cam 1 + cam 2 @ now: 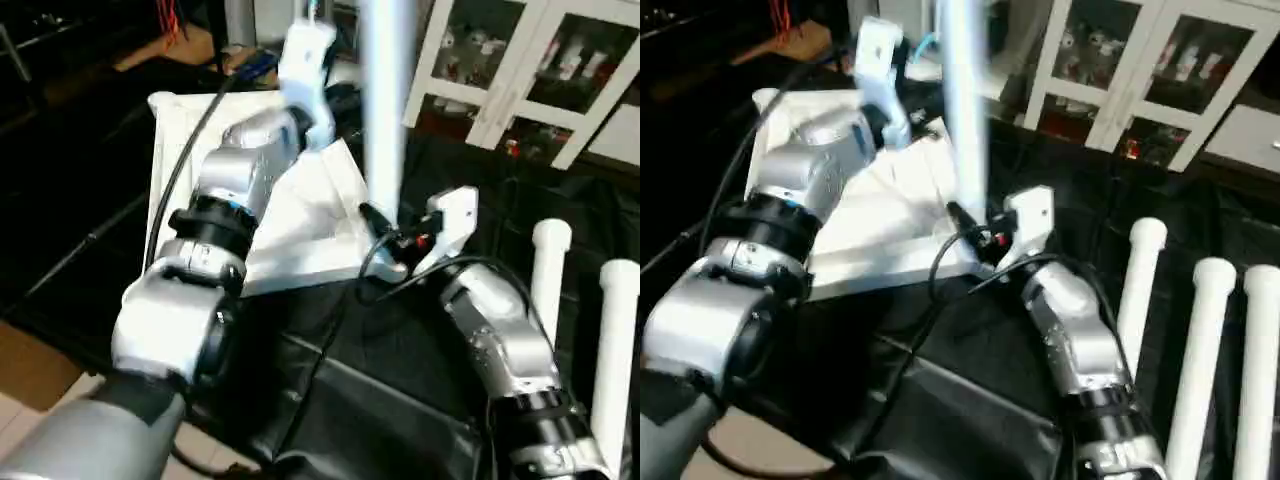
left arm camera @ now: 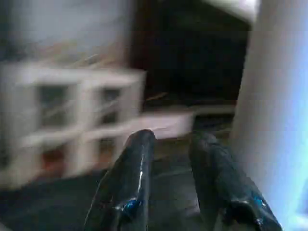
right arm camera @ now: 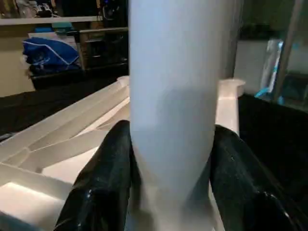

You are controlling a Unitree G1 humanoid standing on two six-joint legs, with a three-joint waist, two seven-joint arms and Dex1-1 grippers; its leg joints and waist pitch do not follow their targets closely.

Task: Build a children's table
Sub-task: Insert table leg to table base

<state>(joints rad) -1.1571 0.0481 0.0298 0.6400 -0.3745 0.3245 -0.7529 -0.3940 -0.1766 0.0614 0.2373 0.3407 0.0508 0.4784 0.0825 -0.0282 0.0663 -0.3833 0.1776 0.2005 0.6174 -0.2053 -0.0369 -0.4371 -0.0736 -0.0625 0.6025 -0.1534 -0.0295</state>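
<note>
The white tabletop [image 1: 300,235] lies underside up on a black cloth, its ribs showing in the right wrist view. One white leg [image 1: 385,110] stands upright at the tabletop's near right corner. My right gripper [image 3: 171,130] is shut on the leg [image 3: 171,86] low down, a black finger on each side. My left arm reaches over the tabletop, and my left gripper [image 2: 171,139] is open higher up, just beside the leg [image 2: 274,110], with nothing between its fingers [image 2: 139,149].
Three loose white legs [image 1: 1137,290] [image 1: 1200,360] [image 1: 1260,370] lie side by side on the black cloth to the right. A white glass-door cabinet [image 1: 520,70] stands behind at the right. Cables run along both forearms.
</note>
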